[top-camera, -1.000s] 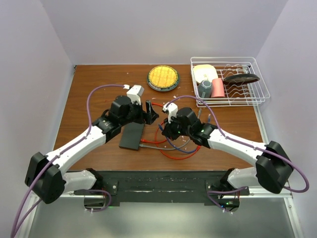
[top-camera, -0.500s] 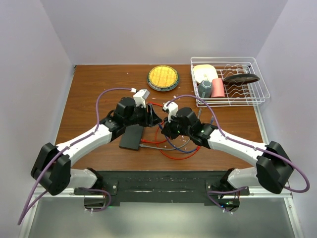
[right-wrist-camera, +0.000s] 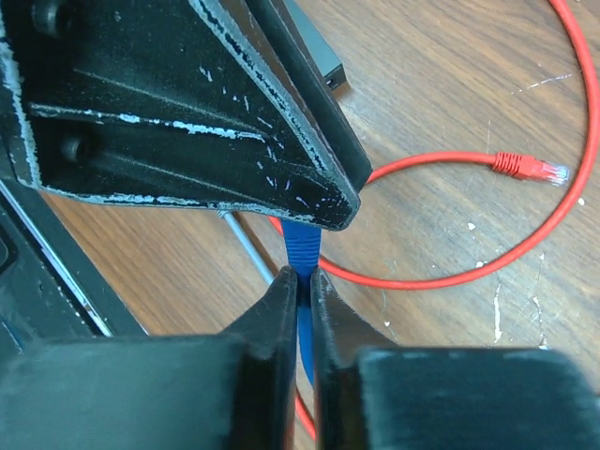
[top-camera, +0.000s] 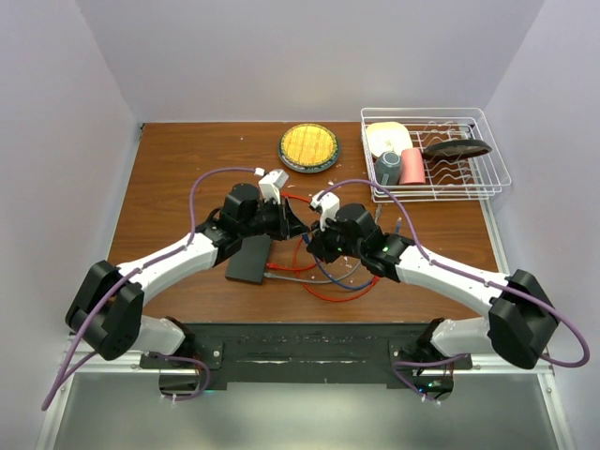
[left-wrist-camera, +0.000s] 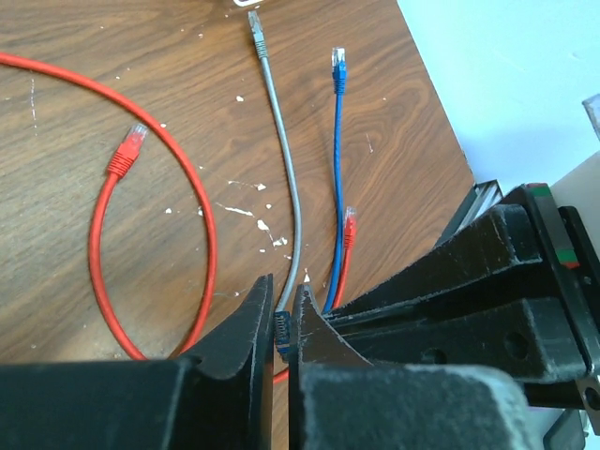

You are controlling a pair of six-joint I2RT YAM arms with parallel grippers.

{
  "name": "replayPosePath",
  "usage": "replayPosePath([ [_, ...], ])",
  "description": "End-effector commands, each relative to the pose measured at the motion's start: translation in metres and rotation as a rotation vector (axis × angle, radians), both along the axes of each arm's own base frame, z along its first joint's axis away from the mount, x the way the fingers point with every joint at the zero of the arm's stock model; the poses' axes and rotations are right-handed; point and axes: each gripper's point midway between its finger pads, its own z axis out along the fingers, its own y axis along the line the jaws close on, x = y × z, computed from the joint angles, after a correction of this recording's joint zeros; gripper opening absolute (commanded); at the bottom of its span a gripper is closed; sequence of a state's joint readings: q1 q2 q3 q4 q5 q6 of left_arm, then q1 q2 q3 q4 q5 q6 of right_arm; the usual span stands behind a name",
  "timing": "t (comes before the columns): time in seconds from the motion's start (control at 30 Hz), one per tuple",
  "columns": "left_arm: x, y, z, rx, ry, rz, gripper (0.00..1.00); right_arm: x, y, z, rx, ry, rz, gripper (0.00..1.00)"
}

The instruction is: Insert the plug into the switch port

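Both arms meet over the cable tangle, mid-table.

Left gripper (left-wrist-camera: 283,314): jaws pinched nearly together on a small blue piece. I read it as the blue plug (left-wrist-camera: 280,334), though only a sliver shows between the fingers.

Right gripper (right-wrist-camera: 302,281): clamped on the blue cable (right-wrist-camera: 302,251), just below my left finger.

Judgement: this is a two-handed hold. The right steadies the lead while the left takes the plug end at an angle fit for pushing in. It looks like a regrip or handover, with insertion not yet begun.

Switch (top-camera: 248,260): flat dark box with a plain top. It lies on the brown table (top-camera: 169,183) under my left wrist, just left of the cables. The plug is held off its far right corner, apart from it. I can't make out sockets from overhead. The right wrist view shows a dark corner at the top, probably the switch, with no port visible.

Plug's look: small and blue. The far blue plug (left-wrist-camera: 339,58) on the cable's free end has a clear tip.

Loose nearby: red cable (left-wrist-camera: 208,225) in a loop and grey cable (left-wrist-camera: 286,141) lying in a wide curve. Neither is gripped.
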State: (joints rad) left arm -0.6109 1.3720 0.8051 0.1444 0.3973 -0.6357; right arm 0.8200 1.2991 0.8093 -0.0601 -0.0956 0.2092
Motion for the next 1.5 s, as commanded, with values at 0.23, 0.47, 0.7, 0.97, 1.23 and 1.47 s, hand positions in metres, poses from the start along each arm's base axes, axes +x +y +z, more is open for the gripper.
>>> replayPosePath([
  [0.23, 0.009, 0.035, 0.022, 0.04, -0.122, 0.172, 0.0, 0.005, 0.002, 0.061, 0.186, -0.109, -0.054, 0.84],
  [0.47, 0.008, 0.05, 0.038, 0.012, -0.162, 0.257, 0.0, -0.008, 0.022, 0.092, 0.334, -0.097, 0.052, 0.85],
  [0.7, 0.006, 0.059, 0.05, -0.014, -0.177, 0.302, 0.0, 0.002, 0.039, 0.097, 0.323, -0.095, 0.081, 0.65],
  [0.97, 0.005, 0.059, 0.051, -0.025, -0.176, 0.301, 0.0, 0.028, 0.039, 0.094, 0.254, -0.121, -0.003, 0.53],
  [1.23, 0.008, 0.057, 0.05, -0.022, -0.175, 0.302, 0.0, 0.025, 0.045, 0.09, 0.243, -0.109, 0.036, 0.51],
  [1.47, 0.008, 0.054, 0.051, -0.035, -0.171, 0.293, 0.0, 0.021, 0.049, 0.078, 0.237, -0.086, 0.069, 0.5],
])
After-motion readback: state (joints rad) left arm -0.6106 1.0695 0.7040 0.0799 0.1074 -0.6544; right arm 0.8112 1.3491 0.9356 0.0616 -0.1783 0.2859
